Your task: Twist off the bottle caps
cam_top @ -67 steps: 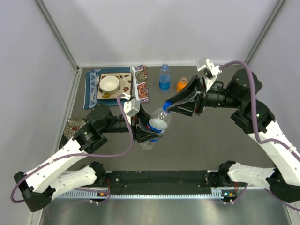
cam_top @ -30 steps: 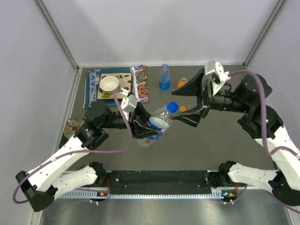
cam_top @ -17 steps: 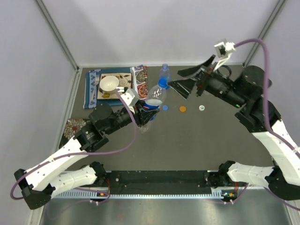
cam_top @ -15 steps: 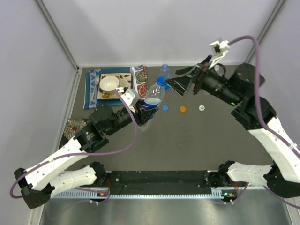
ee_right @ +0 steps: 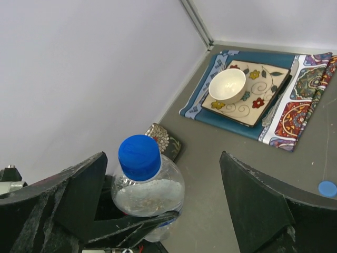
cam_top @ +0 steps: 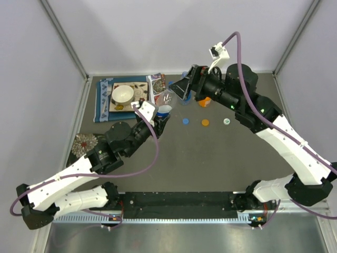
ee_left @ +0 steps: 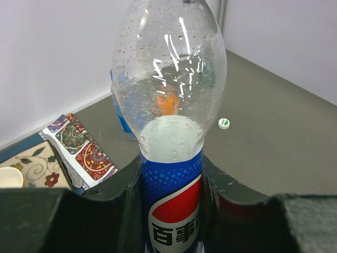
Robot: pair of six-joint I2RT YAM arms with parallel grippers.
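Since the view half a second ago, the left arm has carried the bottle (cam_top: 165, 107) back toward the cloth (cam_top: 103, 103), and the right gripper (cam_top: 182, 87) has swung left to meet its top.

Left gripper (ee_left: 171, 179): jaws pinch the bottle at its blue label, just below the clear shoulder (droplets cling inside the dome). The bottle is held up off the table (cam_top: 221, 158), neck toward the right gripper.

Blue cap (ee_right: 139, 150): seated on the neck, between the right fingers (ee_right: 73, 197), which stand spread wide on either side and apart from it.

Loose blue cap (cam_top: 185, 120), orange cap (cam_top: 205, 122) and white cap (cam_top: 226, 122): in a row on the table, right of the left gripper.

Orange bottle (cam_top: 205, 100): just behind that row, partly hidden by the right arm. A second bottle (ee_left: 119, 118) with a blue label shows behind the held one in the left wrist view.

Bowl (cam_top: 122, 94) on a flowered plate (ee_right: 263, 90), plate on the cloth at back left; a patterned coaster (cam_top: 84, 142) lies near the left wall.
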